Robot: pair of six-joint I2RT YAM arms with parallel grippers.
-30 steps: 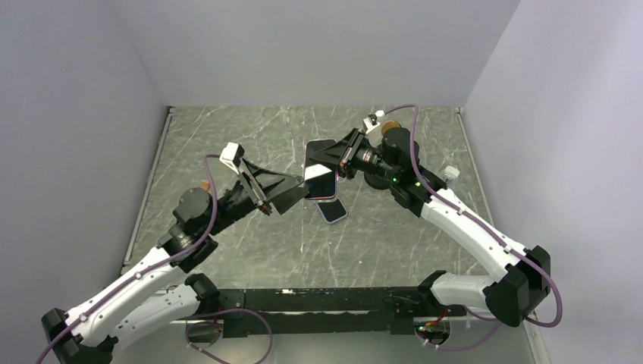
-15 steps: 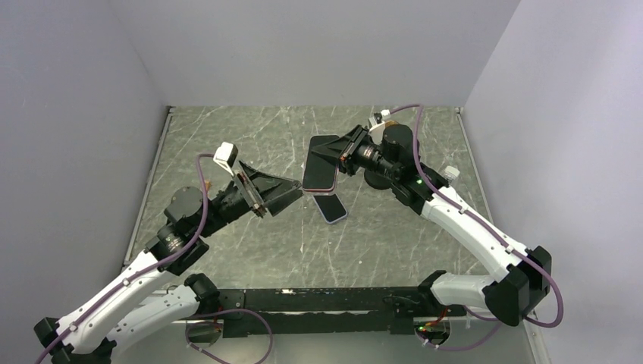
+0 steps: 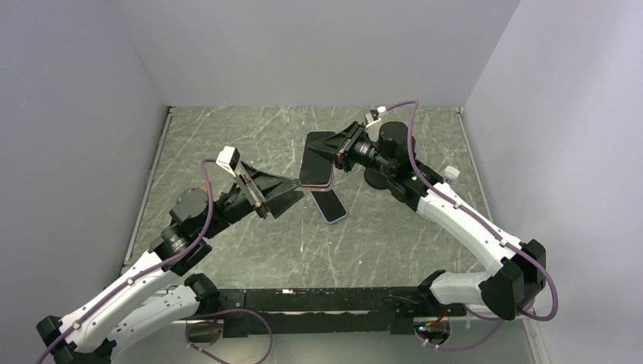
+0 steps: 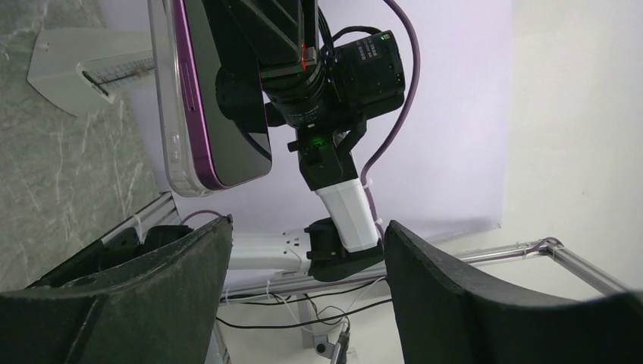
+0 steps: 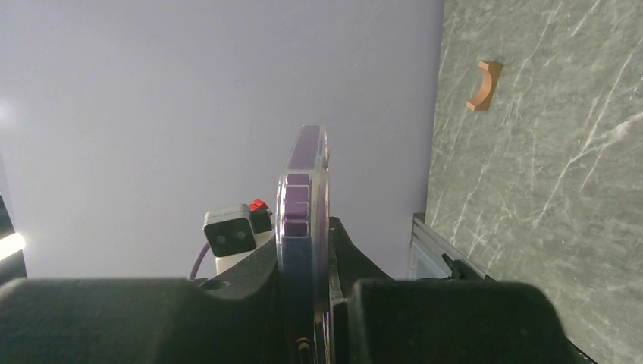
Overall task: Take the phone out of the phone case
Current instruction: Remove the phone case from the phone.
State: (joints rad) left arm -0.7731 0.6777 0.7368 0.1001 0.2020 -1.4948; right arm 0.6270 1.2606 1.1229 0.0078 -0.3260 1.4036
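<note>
We see the right gripper (image 3: 327, 155) clamped on the phone (image 4: 191, 98). The phone sits inside the phone case (image 4: 161, 91) and is held tilted above the table (image 3: 227, 144), clear of its surface. Under it a second, darker phone (image 3: 328, 206) lies flat on the table, its far end close against the lifted phone's lower edge in the top view. The left gripper (image 3: 299, 189) hangs just beside that lower end, its fingers spread wide with nothing between them. We cannot tell from above whether a fingertip touches the case. In the left wrist view the right arm's black wrist crowds the space behind the phone. A small orange-brown curved piece (image 5: 484, 85) lies on the table, well apart from everything else. From the right wrist we get the phone only edge-on, its lower part buried between the black fingers (image 5: 447, 318). In the left wrist view its upper end is cut off by the frame, and the clear shell shows only as a pale rim along the purple edge.
</note>
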